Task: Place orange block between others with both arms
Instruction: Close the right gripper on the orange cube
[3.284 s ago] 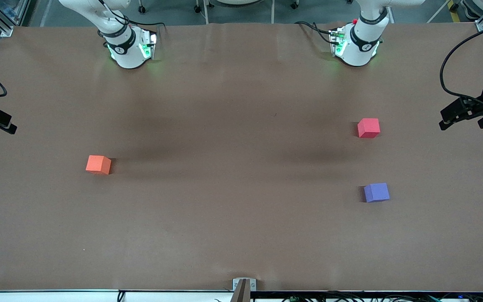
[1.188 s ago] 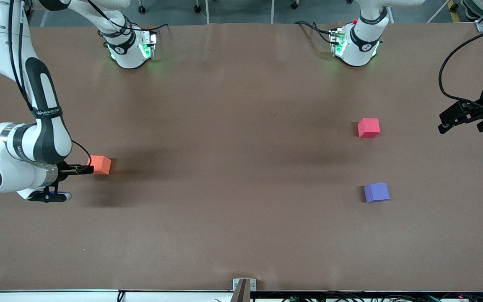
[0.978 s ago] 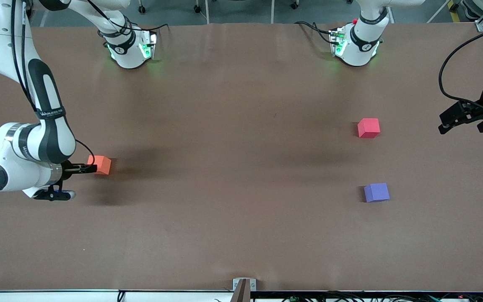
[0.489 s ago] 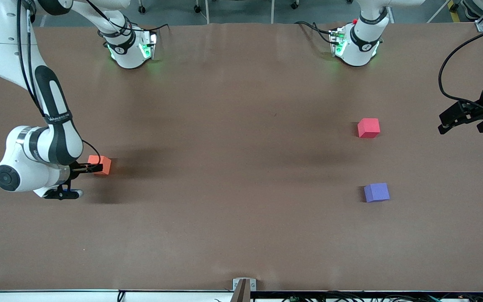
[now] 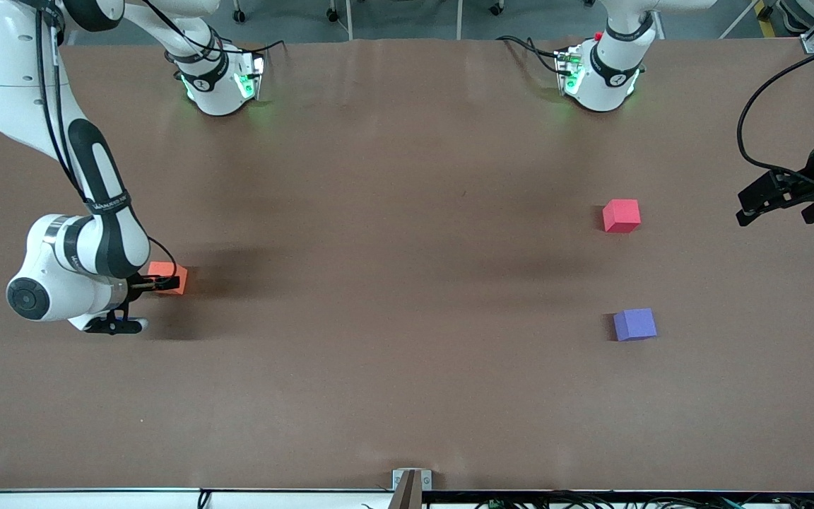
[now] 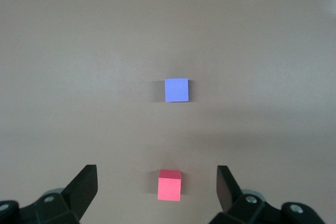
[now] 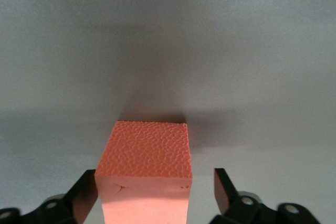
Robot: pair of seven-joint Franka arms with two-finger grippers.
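Observation:
The orange block [image 5: 167, 269] [image 7: 149, 156] rests on the brown table toward the right arm's end. My right gripper [image 5: 169, 278] [image 7: 155, 184] is low at the table and open, with the block between its fingers. One finger lies close against the block's side and the other stands a gap away. The pinkish-red cube [image 5: 621, 215] [image 6: 169, 185] and the purple cube [image 5: 634, 324] [image 6: 176, 89] sit apart toward the left arm's end, the purple one nearer the front camera. My left gripper [image 5: 757, 201] [image 6: 157, 179] waits open and empty over that end's table edge.
The arm bases [image 5: 220, 81] [image 5: 601, 71] stand along the table's back edge. A black cable [image 5: 750, 106] loops over the table's corner at the left arm's end. A small metal bracket [image 5: 411, 481] sits at the front edge.
My right arm came in and lowered its gripper until the fingers straddle the orange block. The block, both other cubes and the left arm have stayed put.

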